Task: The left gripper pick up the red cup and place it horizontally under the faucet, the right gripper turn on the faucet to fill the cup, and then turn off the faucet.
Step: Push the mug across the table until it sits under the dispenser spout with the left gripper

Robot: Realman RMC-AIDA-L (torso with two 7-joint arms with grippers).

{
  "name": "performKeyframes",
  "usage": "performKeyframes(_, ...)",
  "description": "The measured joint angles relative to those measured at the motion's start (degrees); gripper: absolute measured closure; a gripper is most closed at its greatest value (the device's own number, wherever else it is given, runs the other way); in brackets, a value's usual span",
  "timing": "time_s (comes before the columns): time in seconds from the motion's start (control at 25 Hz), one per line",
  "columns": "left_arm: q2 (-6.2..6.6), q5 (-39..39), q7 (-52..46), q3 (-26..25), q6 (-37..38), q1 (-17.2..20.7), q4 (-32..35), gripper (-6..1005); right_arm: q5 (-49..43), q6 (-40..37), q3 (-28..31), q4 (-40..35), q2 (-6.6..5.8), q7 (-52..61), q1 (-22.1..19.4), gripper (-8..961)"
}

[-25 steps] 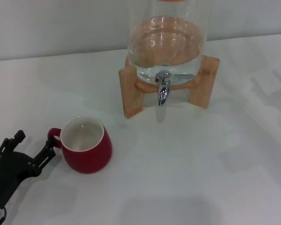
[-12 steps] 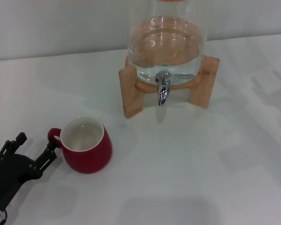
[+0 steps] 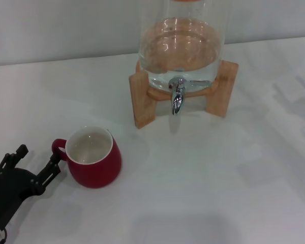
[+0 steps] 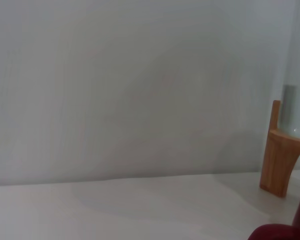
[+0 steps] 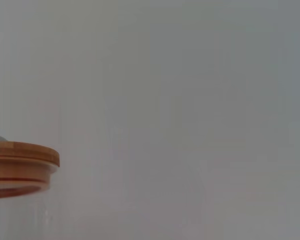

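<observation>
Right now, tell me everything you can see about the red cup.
The red cup is a squat, rounded mug, glossy dark red outside and white inside, likely ceramic. It stands upright on the white table, mouth up, with nothing visibly in it. Its small red loop handle points toward the left gripper, whose open fingers sit at the handle, one fingertip close against it. The cup stands well in front of and to the left of the faucet, not under it.

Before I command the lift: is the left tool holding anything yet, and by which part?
Nothing held. The left tool is open beside the red cup's handle, not closed on it.
</observation>
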Motion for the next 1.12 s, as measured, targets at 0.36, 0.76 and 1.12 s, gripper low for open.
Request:
performKeyframes(0.36, 0.17, 0.0, 0.0, 0.1, 0.0, -0.4, 0.0, 133, 0.0, 0.2, 0.0, 0.0, 0.00, 0.0, 0.0, 185)
performKeyframes(0.76, 0.55, 0.0, 0.0, 0.0, 0.0, -0.5, 0.0, 132, 0.0, 0.3, 0.0, 0.0, 0.00, 0.0, 0.0, 185)
performKeyframes(1.12, 0.77, 0.0, 0.0, 0.1, 0.0, -1.1, 0.4, 132, 0.0, 0.3, 0.0, 0.0, 0.00, 0.0, 0.2, 185)
